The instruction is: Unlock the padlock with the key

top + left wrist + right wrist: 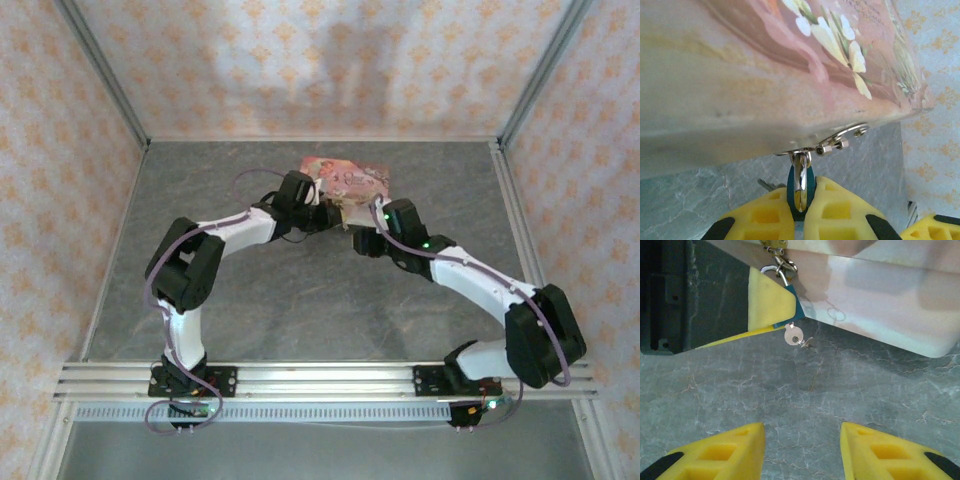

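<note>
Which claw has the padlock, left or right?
The left claw: its yellow fingers are pinched on the blue padlock. The right claw is open over bare table, short of the key.

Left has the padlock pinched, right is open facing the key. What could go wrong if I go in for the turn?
1. The key sits tight against a yellow finger of the left gripper; the open right gripper could hit that finger instead of the small key head.
2. The padlock hangs on the hasp of the pink floral box; a twist may drag or tip the box.
3. A small metal piece dangling at the key could snag.
</note>
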You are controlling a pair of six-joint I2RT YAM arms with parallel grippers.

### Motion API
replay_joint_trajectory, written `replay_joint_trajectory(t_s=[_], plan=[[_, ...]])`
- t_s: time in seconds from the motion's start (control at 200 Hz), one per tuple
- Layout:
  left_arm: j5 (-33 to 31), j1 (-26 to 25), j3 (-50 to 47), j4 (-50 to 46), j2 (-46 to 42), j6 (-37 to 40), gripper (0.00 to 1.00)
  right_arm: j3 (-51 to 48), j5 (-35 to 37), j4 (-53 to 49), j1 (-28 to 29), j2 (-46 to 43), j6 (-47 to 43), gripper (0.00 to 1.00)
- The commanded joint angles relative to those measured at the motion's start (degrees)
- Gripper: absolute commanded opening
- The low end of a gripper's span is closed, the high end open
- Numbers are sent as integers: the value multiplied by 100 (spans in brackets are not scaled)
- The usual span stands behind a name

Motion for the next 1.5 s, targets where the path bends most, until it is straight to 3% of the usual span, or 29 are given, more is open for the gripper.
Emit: replay_joint_trajectory(t_s=[0.0, 0.425, 0.67, 1.201, 1.411, 1.496], plan=[[351, 69, 340, -311, -235, -83, 0, -22, 305, 285, 136, 131, -270, 43], [726, 175, 931, -985, 90, -188, 0, 753, 324, 948, 171, 1346, -565, 40], [771, 230, 1001, -1098, 118, -177, 0, 595, 421, 1317, 171, 1241, -617, 42], [873, 250, 1141, -1294, 156, -142, 0, 1116, 327, 1031, 173, 1669, -1118, 42], [937, 265, 1195, -1320, 185, -142, 0, 1289, 321, 814, 171, 1784, -1292, 36], [971, 265, 1220, -1327, 200, -142, 0, 1289, 326, 829, 171, 1786, -1301, 23]])
